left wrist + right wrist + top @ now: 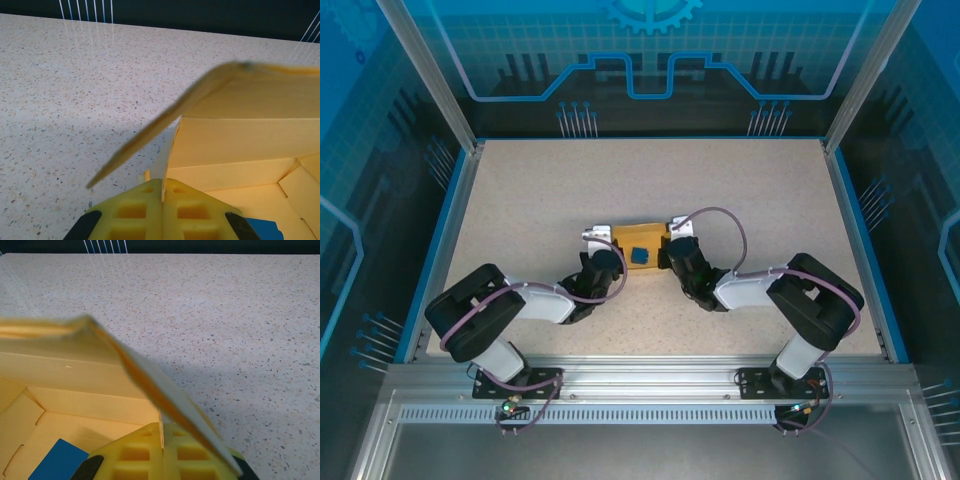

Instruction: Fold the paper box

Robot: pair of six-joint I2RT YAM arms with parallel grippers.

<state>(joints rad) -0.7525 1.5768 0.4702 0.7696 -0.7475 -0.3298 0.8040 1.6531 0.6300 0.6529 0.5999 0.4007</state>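
Top external view: the paper box (638,238) sits mid-table (520,200), flanked by both arms, one gripper at each end; the blue cube (640,256) lies inside it. In the left wrist view your left gripper (162,187) has its yellow fingers pressed together, apparently pinching a thin end wall of the box; the right gripper (161,432) looks the same on the opposite end. My read is that you hold both ends so the walls stand upright and the box can't slide while flaps get tucked. The box is pale yellow thin card, walls up, interior creases and side tabs visible, top open; a long flap (160,127) slants over each wrist camera, blurred, not yet folded down.
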